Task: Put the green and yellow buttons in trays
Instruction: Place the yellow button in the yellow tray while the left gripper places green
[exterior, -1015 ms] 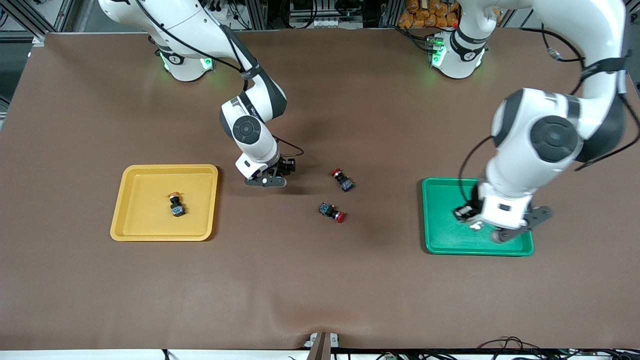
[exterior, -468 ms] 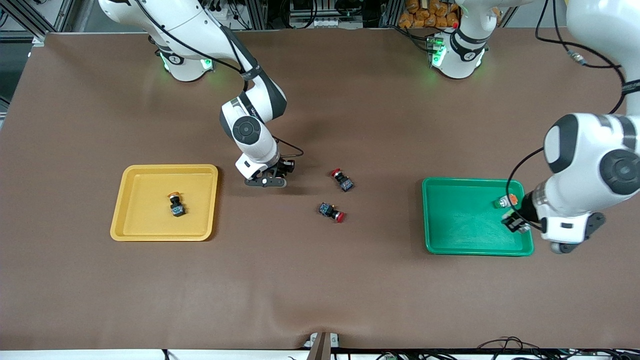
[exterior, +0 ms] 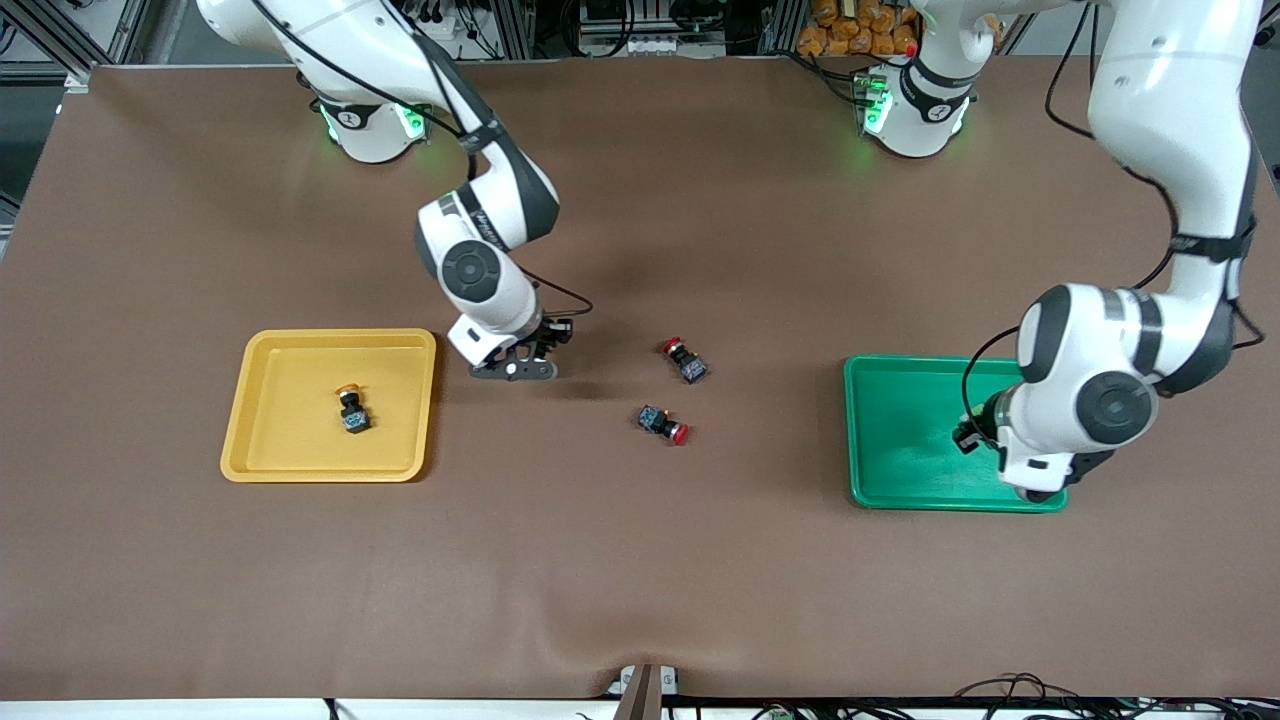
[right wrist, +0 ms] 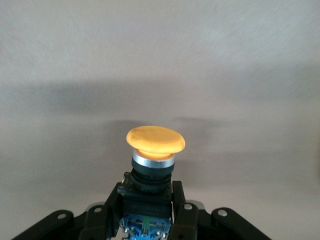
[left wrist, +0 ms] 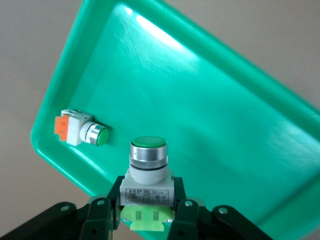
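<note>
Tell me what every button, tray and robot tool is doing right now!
Left tool: shut on green button, over green tray.
Second green button: lying in green tray.
Right tool: shut on yellow button, over table.
Yellow tray: holds one yellow-capped button.
Red buttons: lying on table.

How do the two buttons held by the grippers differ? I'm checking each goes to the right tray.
The left gripper holds a green button with a whitish-silver body and small flat cap, over the green tray. The right gripper holds a yellow button with a black body and wide mushroom cap, over bare table. Both are clamped by the body, cap outward.
</note>
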`<state>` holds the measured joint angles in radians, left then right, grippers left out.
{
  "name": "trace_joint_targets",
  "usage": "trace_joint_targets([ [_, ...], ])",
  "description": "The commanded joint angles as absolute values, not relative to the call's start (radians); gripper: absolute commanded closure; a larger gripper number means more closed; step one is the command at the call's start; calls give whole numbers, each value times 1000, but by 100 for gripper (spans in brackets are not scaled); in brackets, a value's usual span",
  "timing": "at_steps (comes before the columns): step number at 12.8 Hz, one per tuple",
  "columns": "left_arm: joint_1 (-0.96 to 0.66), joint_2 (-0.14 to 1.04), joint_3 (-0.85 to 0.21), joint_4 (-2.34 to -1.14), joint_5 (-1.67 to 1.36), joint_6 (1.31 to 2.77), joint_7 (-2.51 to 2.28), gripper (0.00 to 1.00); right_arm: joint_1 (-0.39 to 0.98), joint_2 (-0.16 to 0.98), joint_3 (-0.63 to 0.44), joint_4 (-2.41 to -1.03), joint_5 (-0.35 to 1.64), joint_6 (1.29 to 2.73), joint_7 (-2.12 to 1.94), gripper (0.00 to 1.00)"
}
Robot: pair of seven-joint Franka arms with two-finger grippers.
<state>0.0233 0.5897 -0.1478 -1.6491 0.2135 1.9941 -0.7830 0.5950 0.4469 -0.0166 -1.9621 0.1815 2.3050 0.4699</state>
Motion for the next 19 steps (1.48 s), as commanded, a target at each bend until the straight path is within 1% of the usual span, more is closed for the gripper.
trace_joint_targets([
  [1,23,616,-150,-1670,255,2031,-778,100,526,407,-11,-1950,190,2234,356,100],
  [2,17,632,-150,-1671,273,2043,-776,100,500,396,-18,-1947,184,2214,304,100],
  [3,11,658,-153,-1661,303,2074,-772,89,473,388,-26,-1944,175,2188,249,100],
  [4,9,666,-156,-1663,313,2113,-770,31,445,381,-37,-1945,163,2165,192,100],
  [5,6,658,-158,-1660,316,2120,-750,0,413,371,-44,-1945,144,2148,134,100],
  [8,20,594,-163,-1646,314,2118,-639,0,319,348,-49,-1945,114,2097,-12,100],
  [10,21,525,-164,-1644,305,2108,-577,0,275,347,-49,-1945,97,2095,-93,100],
  [12,20,454,-176,-1644,299,2051,-543,0,232,356,-48,-1947,91,2100,-161,100],
  [13,26,425,-195,-1644,296,2030,-508,0,230,357,-48,-1947,91,2105,-163,100],
  [16,28,362,-198,-1643,250,1970,-361,0,230,380,-48,-1945,80,2134,-175,100],
  [19,28,316,-198,-1622,209,1881,-189,0,225,431,-48,-1945,66,2222,-202,100],
])
